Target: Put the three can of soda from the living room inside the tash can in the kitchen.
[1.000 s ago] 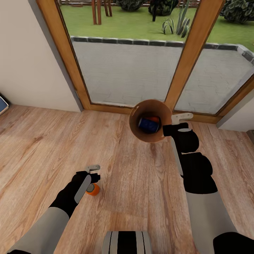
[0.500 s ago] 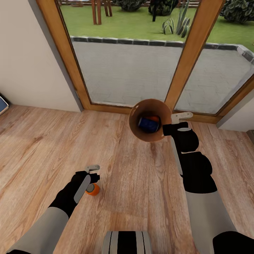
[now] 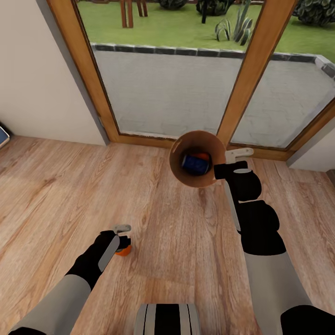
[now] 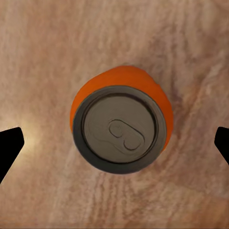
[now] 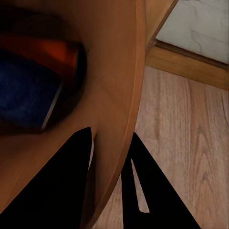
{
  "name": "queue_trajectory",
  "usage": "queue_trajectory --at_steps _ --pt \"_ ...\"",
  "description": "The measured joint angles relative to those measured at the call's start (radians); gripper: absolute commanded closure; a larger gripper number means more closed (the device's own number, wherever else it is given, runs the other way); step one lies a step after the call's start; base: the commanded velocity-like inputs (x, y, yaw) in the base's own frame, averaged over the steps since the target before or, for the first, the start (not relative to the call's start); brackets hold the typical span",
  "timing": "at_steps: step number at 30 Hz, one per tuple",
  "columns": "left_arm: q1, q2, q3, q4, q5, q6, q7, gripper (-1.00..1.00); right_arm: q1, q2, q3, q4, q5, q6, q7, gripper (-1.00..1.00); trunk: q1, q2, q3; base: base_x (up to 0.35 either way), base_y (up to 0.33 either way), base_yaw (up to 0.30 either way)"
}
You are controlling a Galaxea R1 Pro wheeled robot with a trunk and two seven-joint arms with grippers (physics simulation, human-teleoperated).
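- Here, head view: right gripper [image 3: 225, 164] clamps the rim of the tash can [image 3: 178, 170], held above the plank floor [image 3: 56, 186] before the glass doors [image 3: 163, 83]; blue can [image 3: 195, 164] and an orange can [image 3: 202, 157] lie inside.
- Left wrist view: upright orange soda can [image 4: 119, 128] on the floor, between widely spread fingertips [image 4: 9, 148], untouched.
- Right wrist view: jaws pinch the bin wall [image 5: 114, 95].

Bright daylight comes in through the big wood-framed glass doors [image 3: 186, 79]. The brown plank floor [image 3: 56, 186] looks evenly lit with soft shadows. The straight door frames lean outward near the edges. Both wrist views look blurry.
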Motion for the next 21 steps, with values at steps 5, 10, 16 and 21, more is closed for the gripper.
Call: queue_trajectory --at_steps 5,10,16,21 --pt "0.000 -0.001 0.000 0.002 0.000 -0.001 0.000 -1.00 0.000 -0.001 0.001 0.000 0.002 0.000 0.000 1.00 0.000 0.000 0.000 0.000 0.000 0.000" --pt "0.000 -0.001 -0.001 0.002 0.000 -0.001 0.001 -1.00 0.002 -0.001 0.001 0.000 0.002 0.000 0.000 1.00 0.000 0.000 0.000 0.000 0.000 0.000" --pt "0.000 0.000 -0.003 0.002 -0.001 -0.002 0.001 -1.00 0.003 -0.001 0.001 0.000 0.001 0.000 0.000 1.00 0.000 0.000 0.000 0.000 0.000 0.000" --pt "0.000 0.000 -0.003 0.002 -0.001 -0.004 0.001 -1.00 0.003 -0.001 0.001 0.003 0.005 0.000 0.000 1.00 0.001 0.000 -0.008 0.000 0.000 0.000"
